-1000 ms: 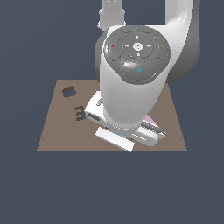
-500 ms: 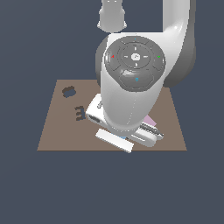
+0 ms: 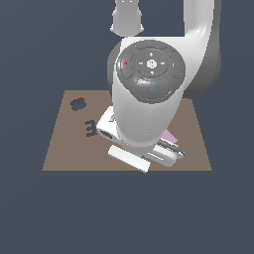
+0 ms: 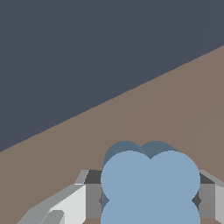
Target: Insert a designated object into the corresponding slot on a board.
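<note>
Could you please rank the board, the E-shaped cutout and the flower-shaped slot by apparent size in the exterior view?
1. The board, by far the largest, though the arm hides part of it.
2 and 3. The E-shaped cutout and the flower-shaped slot look about alike; I would not rank them, and the slot lies farther up the picture.
</note>
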Action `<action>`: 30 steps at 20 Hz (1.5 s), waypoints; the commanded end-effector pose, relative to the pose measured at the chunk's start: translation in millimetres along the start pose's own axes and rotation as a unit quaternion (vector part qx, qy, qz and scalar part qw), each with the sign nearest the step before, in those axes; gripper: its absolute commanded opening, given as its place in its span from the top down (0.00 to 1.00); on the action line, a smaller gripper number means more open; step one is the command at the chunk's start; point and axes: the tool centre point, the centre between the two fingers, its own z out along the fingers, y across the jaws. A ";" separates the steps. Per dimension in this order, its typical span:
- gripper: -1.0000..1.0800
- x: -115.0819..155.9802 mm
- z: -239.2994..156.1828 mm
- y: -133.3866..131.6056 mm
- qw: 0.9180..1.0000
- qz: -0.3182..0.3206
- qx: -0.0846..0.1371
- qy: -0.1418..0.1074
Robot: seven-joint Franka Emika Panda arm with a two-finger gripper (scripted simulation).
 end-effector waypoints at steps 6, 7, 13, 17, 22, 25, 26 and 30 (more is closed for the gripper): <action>1.00 2.1 -1.2 28.6 0.999 0.037 0.000 0.000; 1.00 2.2 -1.4 34.9 0.999 0.045 0.000 0.000; 1.00 -0.7 -3.3 83.6 0.994 0.109 0.000 0.000; 1.00 -8.4 -4.9 125.3 0.986 0.164 0.000 0.000; 1.00 -25.9 -6.9 178.8 0.972 0.236 0.000 0.000; 1.00 -37.3 -7.9 203.6 0.963 0.271 0.000 0.000; 1.00 -40.9 -8.1 210.7 0.960 0.281 0.000 0.000; 1.00 -54.3 -9.1 233.7 0.949 0.314 0.000 -0.001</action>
